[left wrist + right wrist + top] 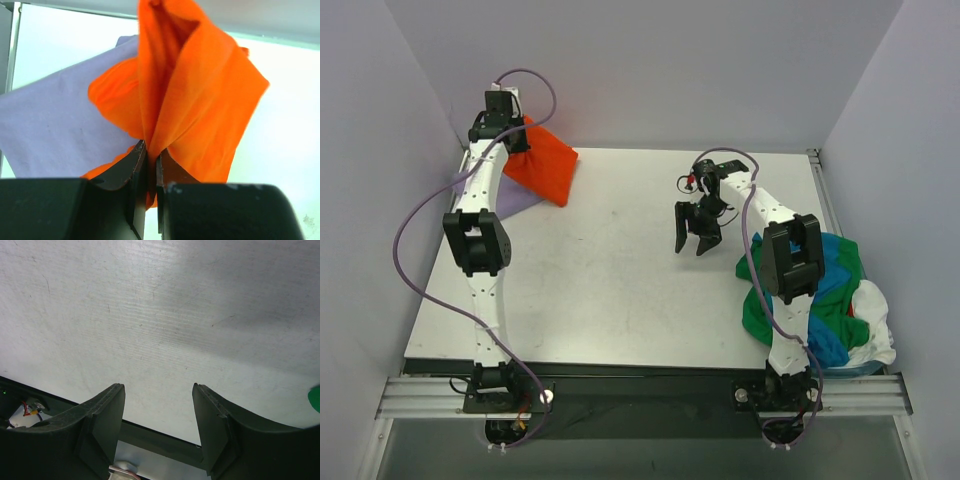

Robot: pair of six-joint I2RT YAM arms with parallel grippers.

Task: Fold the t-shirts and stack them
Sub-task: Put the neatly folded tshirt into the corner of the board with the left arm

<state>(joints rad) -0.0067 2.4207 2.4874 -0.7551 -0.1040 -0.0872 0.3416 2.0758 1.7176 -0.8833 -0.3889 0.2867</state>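
The orange-red t-shirt [544, 161] hangs folded at the back left of the table, partly over the lavender t-shirt [517, 199], which lies flat under it. My left gripper [512, 135] is shut on the orange-red t-shirt [200, 95]; the lavender t-shirt [55, 130] shows behind. My right gripper [694, 246] is open and empty above the bare table, right of centre. In the right wrist view its fingers [105, 415] stand wide apart. The green [756, 303], blue [838, 262] and white [875, 322] t-shirts lie heaped at the table's right front corner.
Grey walls close in the table at the back and both sides. A metal rail [640, 395] runs along the near edge by the arm bases. A sliver of green cloth [315, 400] shows at the right edge of the right wrist view.
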